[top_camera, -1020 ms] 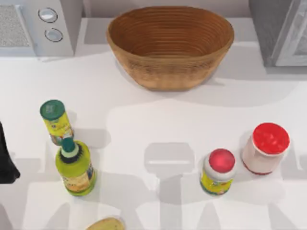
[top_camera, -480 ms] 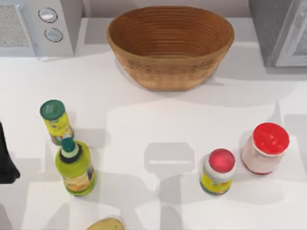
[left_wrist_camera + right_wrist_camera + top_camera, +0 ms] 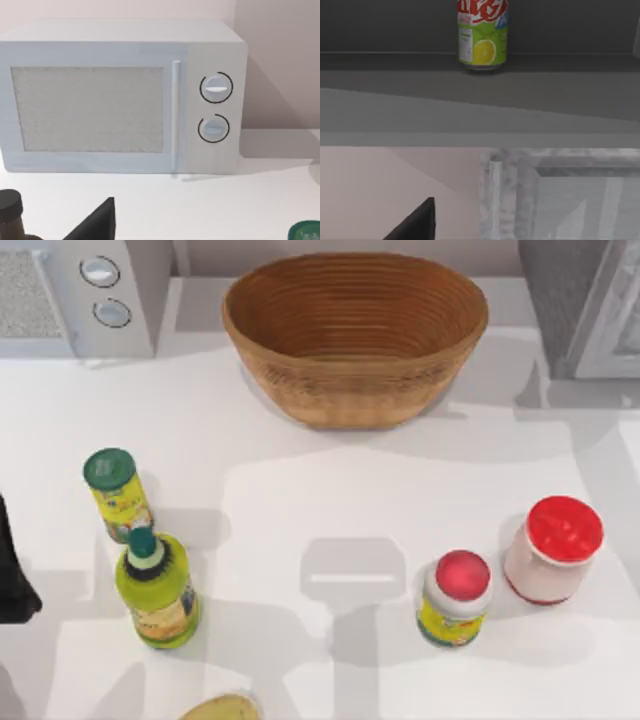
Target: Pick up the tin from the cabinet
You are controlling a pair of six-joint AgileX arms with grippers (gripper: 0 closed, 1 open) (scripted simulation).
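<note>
Left end effector point(image 3: 12, 580): dark shape at the bench's left edge in the top view; whether spread or pressed together I cannot tell.
Right end effector point(image 3: 415, 222): a dark wedge in the right wrist view; state likewise unclear.
Bench point(image 3: 330, 490): white.
Cabinet point(image 3: 560, 300): dark grey, far right corner, pale white-framed door point(image 3: 560, 195).
Microwave point(image 3: 125, 95): light grey, two round knobs, far left.
Wicker basket point(image 3: 355, 335): far centre.
Tin point(image 3: 482, 32): lemon-printed green can, upright inside the cabinet.

Glossy printed metal tin point(image 3: 482, 35); matt grey cabinet point(image 3: 470, 95); ribbed woven basket point(image 3: 355, 335)
</note>
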